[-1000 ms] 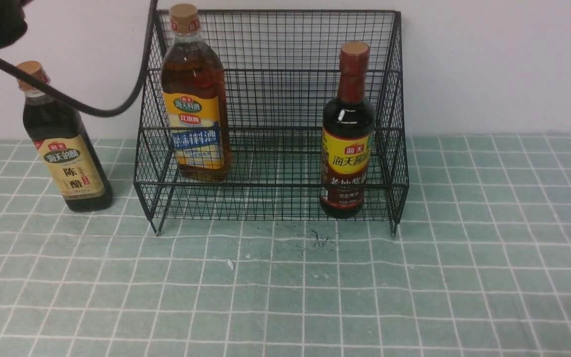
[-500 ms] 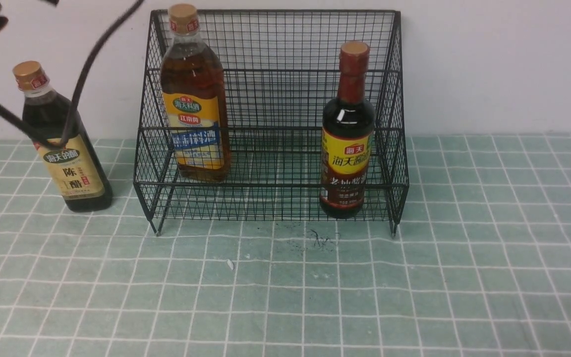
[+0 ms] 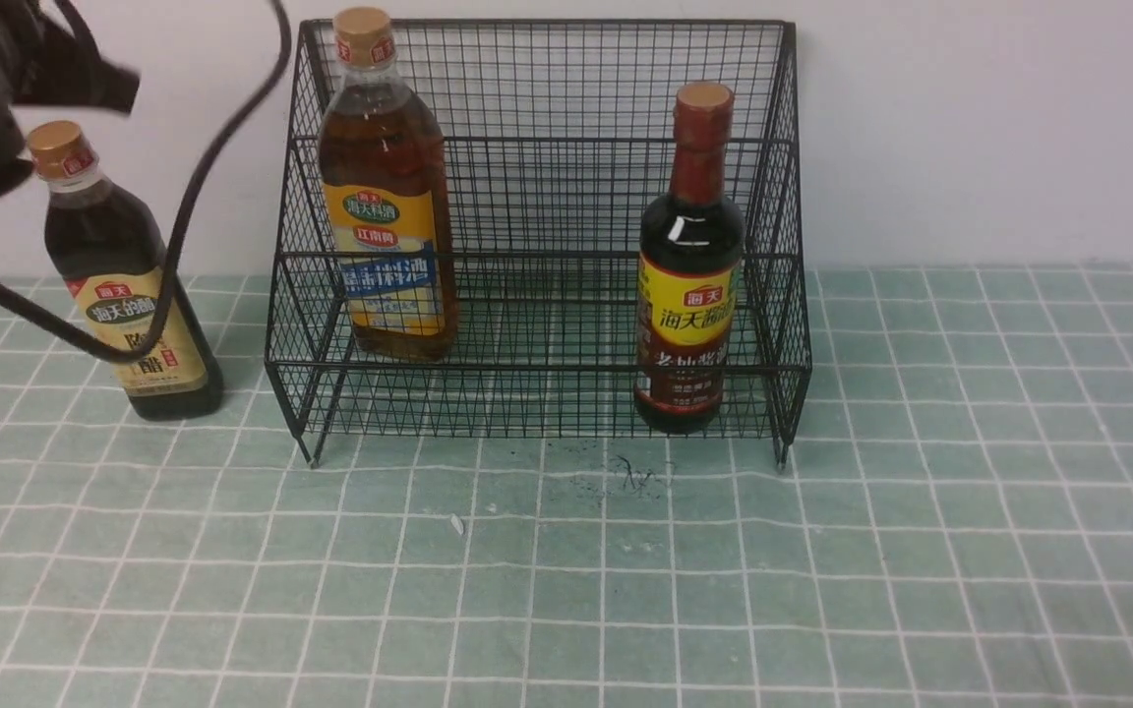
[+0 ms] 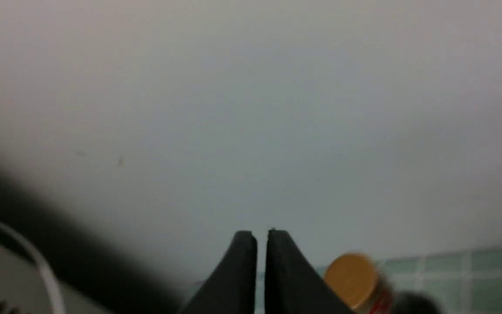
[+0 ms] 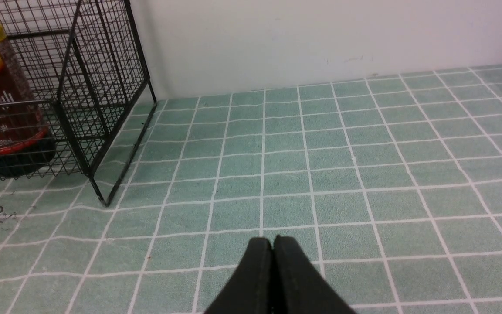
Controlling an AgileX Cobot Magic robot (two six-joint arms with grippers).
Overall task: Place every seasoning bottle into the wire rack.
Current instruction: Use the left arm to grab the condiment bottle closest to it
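Note:
The black wire rack [image 3: 785, 197] stands against the wall. An amber seasoning bottle [image 3: 385, 206] with a yellow-blue label stands on its upper tier at the left. A dark slim-necked bottle [image 3: 689, 295] stands in the lower tier at the right, also in the right wrist view [image 5: 2, 109]. A dark bottle with a beige label [image 3: 124, 305] stands on the cloth left of the rack. In the left wrist view my left gripper [image 4: 262, 235] is shut and empty, above and beside that bottle's tan cap [image 4: 351, 279]. My right gripper [image 5: 273, 242] is shut and empty, low over the cloth right of the rack [image 5: 103, 109].
A green checked tablecloth [image 3: 822, 551] covers the table up to the white wall. The left arm's black cable [image 3: 183, 216] loops down in front of the beige-label bottle. A small white scrap [image 3: 456, 523] and dark marks [image 3: 635, 477] lie before the rack.
The left arm's dark body has come lower into the top left corner. Its cable has swung across the beige-label bottle. The bottles and the rack stay put.

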